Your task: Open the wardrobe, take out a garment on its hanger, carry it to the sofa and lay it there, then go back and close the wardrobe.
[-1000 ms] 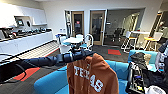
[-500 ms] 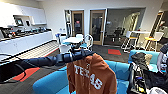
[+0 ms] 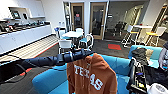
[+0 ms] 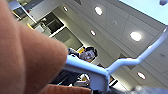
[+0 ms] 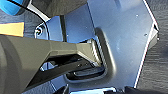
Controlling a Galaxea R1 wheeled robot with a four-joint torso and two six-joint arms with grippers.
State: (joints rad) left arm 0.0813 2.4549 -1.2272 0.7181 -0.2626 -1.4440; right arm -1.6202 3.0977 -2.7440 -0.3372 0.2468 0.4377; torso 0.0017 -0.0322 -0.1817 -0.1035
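The robot's left arm (image 3: 50, 60) reached across the head view, and the orange hoodie (image 3: 92, 75) hung from the far end of it, in front of the blue sofa (image 3: 50, 80) and above the seat. The left hand (image 3: 83, 53) was up at the top of the hoodie, but whether its fingers were spread or pressed together I could not tell; the load hanging there only suggested a grip on the hanger. In the left wrist view the white hanger (image 4: 100, 72) ran close past the camera, with orange cloth (image 4: 27, 55) beside it. The state of the right hand could not be told either. The step in hand seemed to be the carrying of the hoodie to the sofa, near its end. To do it well, I think the arm should keep the hanger level, bring the hoodie fully over the seat, lower it until the cloth rests there, and only then let go, so nothing slides to the floor.
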